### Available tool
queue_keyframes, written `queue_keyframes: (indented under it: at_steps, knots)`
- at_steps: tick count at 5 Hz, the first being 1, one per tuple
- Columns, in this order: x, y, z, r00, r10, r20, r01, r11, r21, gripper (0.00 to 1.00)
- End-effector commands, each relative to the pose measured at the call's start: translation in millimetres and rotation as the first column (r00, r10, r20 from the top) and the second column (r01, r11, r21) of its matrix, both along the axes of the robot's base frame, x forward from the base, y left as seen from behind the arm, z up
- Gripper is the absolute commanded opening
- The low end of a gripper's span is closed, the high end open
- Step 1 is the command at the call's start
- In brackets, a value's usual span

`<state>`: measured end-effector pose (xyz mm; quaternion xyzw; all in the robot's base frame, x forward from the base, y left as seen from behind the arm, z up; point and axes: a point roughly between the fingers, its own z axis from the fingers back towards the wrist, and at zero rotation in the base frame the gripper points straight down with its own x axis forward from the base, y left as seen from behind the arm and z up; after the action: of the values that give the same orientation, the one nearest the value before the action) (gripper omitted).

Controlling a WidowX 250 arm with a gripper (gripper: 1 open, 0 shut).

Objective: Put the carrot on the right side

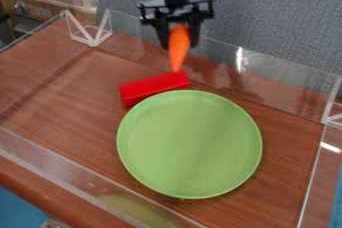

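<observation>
Single dark arm reaching down from the top of the view, its gripper point(178, 24) hanging above and beyond the green plate point(190, 144), on the plate's far side and well apart from it. Wrist broad and dark, pointing downward, fingers closing on the carrot point(179, 49) and holding it tip-down, the whole hand standing over the plate's far edge, slightly to the left of its middle.

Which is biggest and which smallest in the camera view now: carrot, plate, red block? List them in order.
1. Plate
2. Red block
3. Carrot, partly hidden by the end effector and raised, so its true size against the block is unsure.
</observation>
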<state>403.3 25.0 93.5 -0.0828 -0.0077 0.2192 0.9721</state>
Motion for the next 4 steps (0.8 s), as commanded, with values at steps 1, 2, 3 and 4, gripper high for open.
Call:
queue_keyframes:
  at_steps: [1,2,3,4]
  knots:
    - [14.3,9.5,13.9,0.998,0.023,0.062,-0.024,1.000,0.016,0.00]
    - [13.1,21.7,15.4,0.997,0.041,0.066,-0.042,0.999,0.017,0.00]
    - [10.3,28.7,23.0,0.996,0.051,0.077,-0.052,0.999,0.004,0.00]
    - [14.7,33.5,23.8,0.995,0.069,0.077,-0.069,0.998,-0.007,0.00]
